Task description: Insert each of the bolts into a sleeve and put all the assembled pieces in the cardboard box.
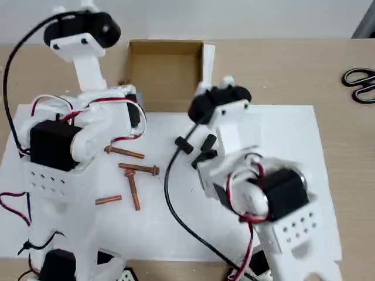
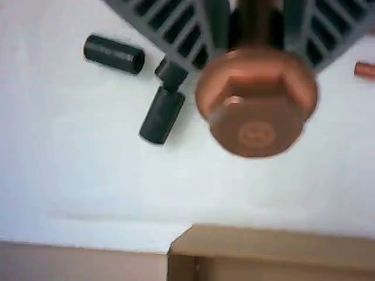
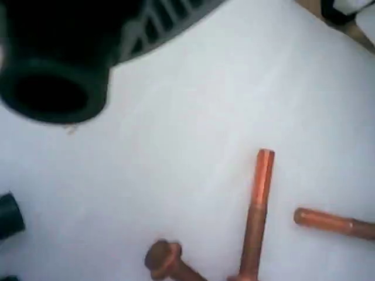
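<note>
Two parts are gripped for insertion, the left gripper [image 2: 255,26] closed on a copper hex-head bolt [image 2: 255,102] and the right gripper [image 3: 99,35] closed on a black plastic sleeve [image 3: 55,88], so the next move likely calls for aligning shank with bore.

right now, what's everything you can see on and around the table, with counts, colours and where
copper-coloured metal hex bolts: four loose, left-centre of the sheet; a fifth in the left claw
black plastic tube sleeves: three countable, mid sheet between the arms; one in the right claw, possibly among those three
brown cardboard box: one, open, at the sheet's far edge
white sheet: one, under the parts
black-handled scissors: one pair, far right on the table
light wooden table: one, tan, under everything
white arms with black motors: two, one each side
left claw: dark grey, gripping a bolt near the box
right claw: dark grey, gripping a sleeve over the sheet
</note>
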Action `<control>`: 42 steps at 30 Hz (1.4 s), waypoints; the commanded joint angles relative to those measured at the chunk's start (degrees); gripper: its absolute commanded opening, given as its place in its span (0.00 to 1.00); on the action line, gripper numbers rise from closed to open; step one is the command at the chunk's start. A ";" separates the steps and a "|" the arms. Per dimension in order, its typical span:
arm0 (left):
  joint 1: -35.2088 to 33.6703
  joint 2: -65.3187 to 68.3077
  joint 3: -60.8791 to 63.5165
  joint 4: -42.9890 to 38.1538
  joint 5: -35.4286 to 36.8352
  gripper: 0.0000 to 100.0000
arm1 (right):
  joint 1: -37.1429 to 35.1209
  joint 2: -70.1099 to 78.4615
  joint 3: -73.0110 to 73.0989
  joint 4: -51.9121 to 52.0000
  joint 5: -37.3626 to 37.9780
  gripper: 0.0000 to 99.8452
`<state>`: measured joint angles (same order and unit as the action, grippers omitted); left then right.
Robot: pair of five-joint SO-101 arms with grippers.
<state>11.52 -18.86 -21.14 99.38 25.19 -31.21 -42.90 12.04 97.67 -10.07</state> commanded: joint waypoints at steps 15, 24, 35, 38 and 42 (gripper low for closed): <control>0.26 -19.43 19.38 -0.18 0.35 0.00 | -0.04 -28.18 32.18 -11.91 -0.35 0.00; 0.00 -30.24 33.71 -6.51 0.35 0.00 | -0.40 -36.35 48.26 -26.51 2.46 0.00; 0.26 -44.40 57.80 -25.23 0.35 0.00 | -9.36 -36.62 57.85 -42.86 6.68 0.00; 2.11 -47.03 62.46 -30.15 0.18 0.01 | -10.95 -36.79 59.78 -45.76 8.88 0.00; 5.89 -49.14 66.59 -33.58 0.62 0.01 | -10.95 -37.05 59.78 -47.25 9.05 0.00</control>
<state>15.30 -65.98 44.26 69.49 25.19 -41.76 -78.86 72.26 52.84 -1.80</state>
